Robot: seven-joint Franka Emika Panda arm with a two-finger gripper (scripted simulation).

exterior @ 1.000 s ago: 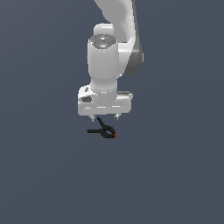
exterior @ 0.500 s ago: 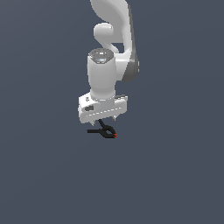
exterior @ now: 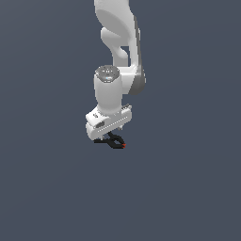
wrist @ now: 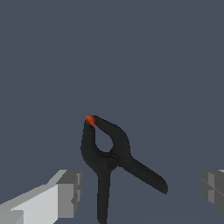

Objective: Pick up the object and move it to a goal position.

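Black against the flat grey floor (exterior: 188, 188), the clamp (exterior: 113, 141) in the exterior view lies right under the white gripper (exterior: 107, 135), almost tucked beneath its body. Its orange-red tip points toward the exterior view's right and its thin handles trail toward the left, so its long axis runs roughly across the picture. The fingers cannot be made out from here, and whether the clamp rests on the floor or hangs just off it is not clear either.

Seen from the wrist view, the clamp (wrist: 109, 159) sits in the gap between the two grey fingertips (wrist: 70, 194), which stand well apart and touch nothing; the hand is spread wide and holds nothing. The tip aims away from the camera, the two handles fan back toward it, and the loop lies between.

As I judge it, the approach is still under way, with the hand lowering and turning toward the clamp, and the squeeze, the lift and the carry to the goal all remain. No goal marker shows in either view.
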